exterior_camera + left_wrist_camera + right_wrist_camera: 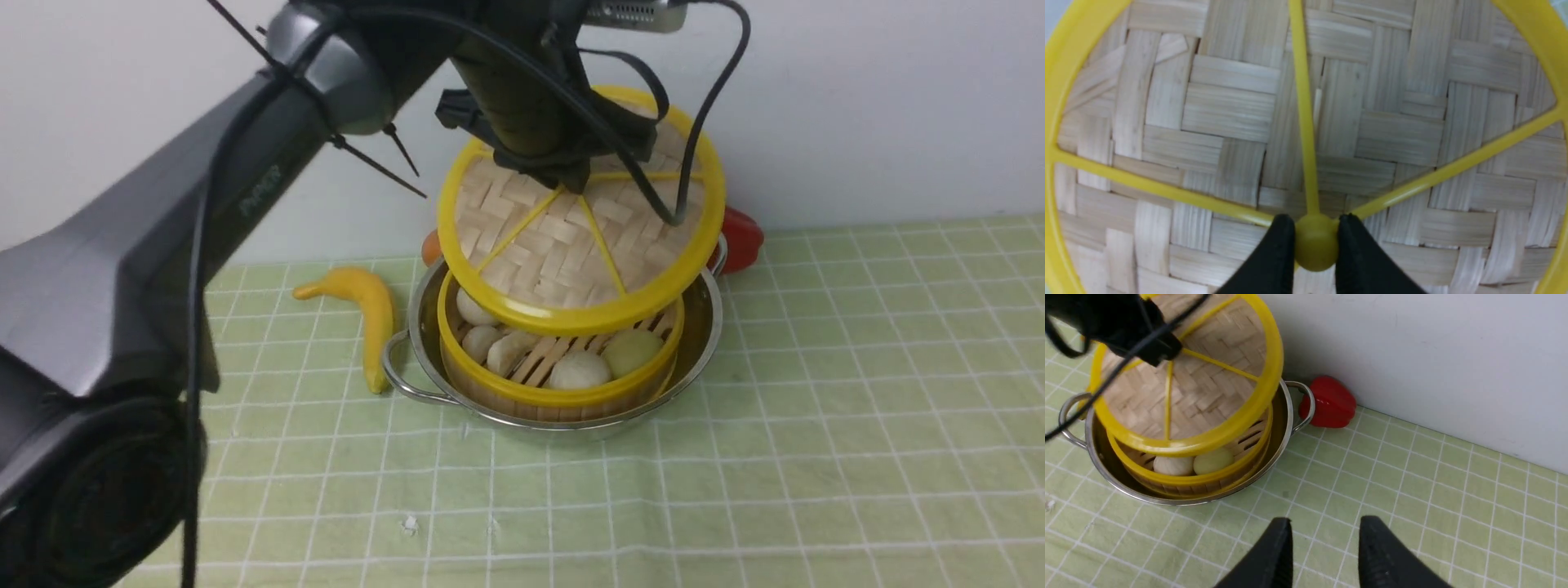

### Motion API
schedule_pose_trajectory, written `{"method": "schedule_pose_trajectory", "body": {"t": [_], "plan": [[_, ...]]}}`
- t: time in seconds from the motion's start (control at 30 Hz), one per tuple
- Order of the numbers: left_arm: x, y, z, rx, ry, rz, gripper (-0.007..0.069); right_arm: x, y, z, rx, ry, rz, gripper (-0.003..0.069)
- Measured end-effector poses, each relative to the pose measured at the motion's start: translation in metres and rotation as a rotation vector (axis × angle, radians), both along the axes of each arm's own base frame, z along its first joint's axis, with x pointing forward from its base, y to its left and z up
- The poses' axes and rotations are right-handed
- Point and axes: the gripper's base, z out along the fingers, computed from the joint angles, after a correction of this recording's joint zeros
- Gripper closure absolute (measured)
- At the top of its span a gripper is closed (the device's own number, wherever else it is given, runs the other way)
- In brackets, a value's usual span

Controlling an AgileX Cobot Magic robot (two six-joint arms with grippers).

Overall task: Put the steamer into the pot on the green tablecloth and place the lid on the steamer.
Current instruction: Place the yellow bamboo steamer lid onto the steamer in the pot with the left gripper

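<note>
Left gripper [1316,245] pinching lid [1229,110] above steamer [563,396]; right gripper [1326,539] spread. Steamer's in pot [710,343]. Next: center, lower lid.

Curved yellow banana [375,327], shiny red pepper [1330,402], orange rounded thing [431,247] mostly hidden, pale wall [882,106] behind.
</note>
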Motion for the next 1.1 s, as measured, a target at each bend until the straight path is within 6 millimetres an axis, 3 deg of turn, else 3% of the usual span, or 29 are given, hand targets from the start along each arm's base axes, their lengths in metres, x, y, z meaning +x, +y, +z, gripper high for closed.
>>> {"method": "schedule_pose_trajectory", "body": {"t": [0.1,0.2,0.27,0.57,1.1], "plan": [[-0.01,0.004,0.011,-0.005,-0.008,0.002,0.0508,0.002,0.001,-0.007,-0.009,0.023,0.001,0.0407],[-0.011,0.004,0.009,-0.002,-0.002,0.006,0.0508,0.003,0.001,-0.01,-0.013,0.035,0.0,0.0407],[-0.009,0.002,0.004,0.009,0.006,0.007,0.0508,0.003,0.001,-0.01,-0.013,0.035,0.0,0.0407],[0.016,-0.004,-0.059,0.153,0.079,0.019,0.0508,0.003,0.001,-0.01,-0.013,0.035,0.0,0.0407],[0.026,-0.005,-0.09,0.231,0.104,0.021,0.0508,0.003,0.001,-0.01,-0.009,0.035,0.002,0.0407]]}}
